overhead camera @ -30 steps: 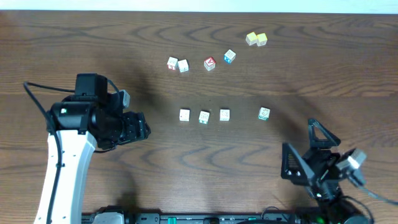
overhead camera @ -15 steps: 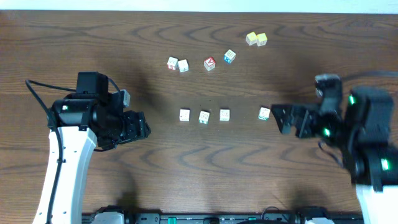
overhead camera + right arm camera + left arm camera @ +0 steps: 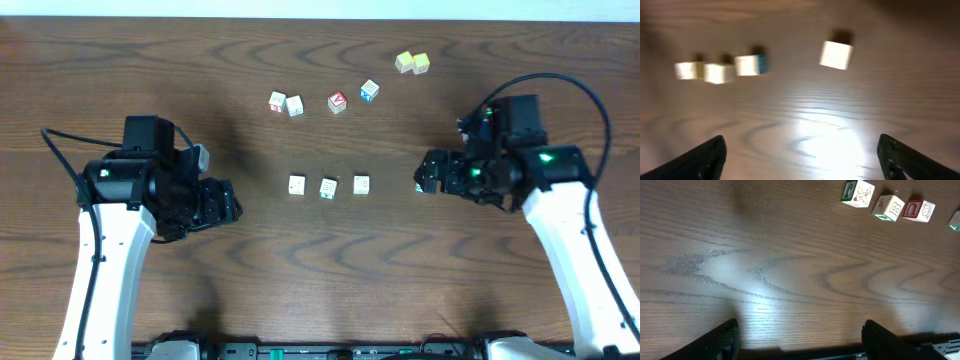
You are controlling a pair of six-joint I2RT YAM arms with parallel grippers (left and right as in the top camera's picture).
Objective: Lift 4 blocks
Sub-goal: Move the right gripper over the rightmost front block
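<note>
White blocks (image 3: 328, 188) lie in a row on the wooden table (image 3: 300, 270), on the robot's side of the red-faced cube (image 3: 337, 101). Left gripper (image 3: 233, 205) gapes wide, nearer the robot and left of that cube. The right gripper (image 3: 429, 178), also wide, hovers at the row's rightmost block.

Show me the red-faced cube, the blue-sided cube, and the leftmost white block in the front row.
red-faced cube (image 3: 337, 101): overhead view, centre of its red top face.
blue-sided cube (image 3: 369, 91): overhead view, centre of its top face.
leftmost white block (image 3: 297, 185): overhead view, centre of its top face.
</note>
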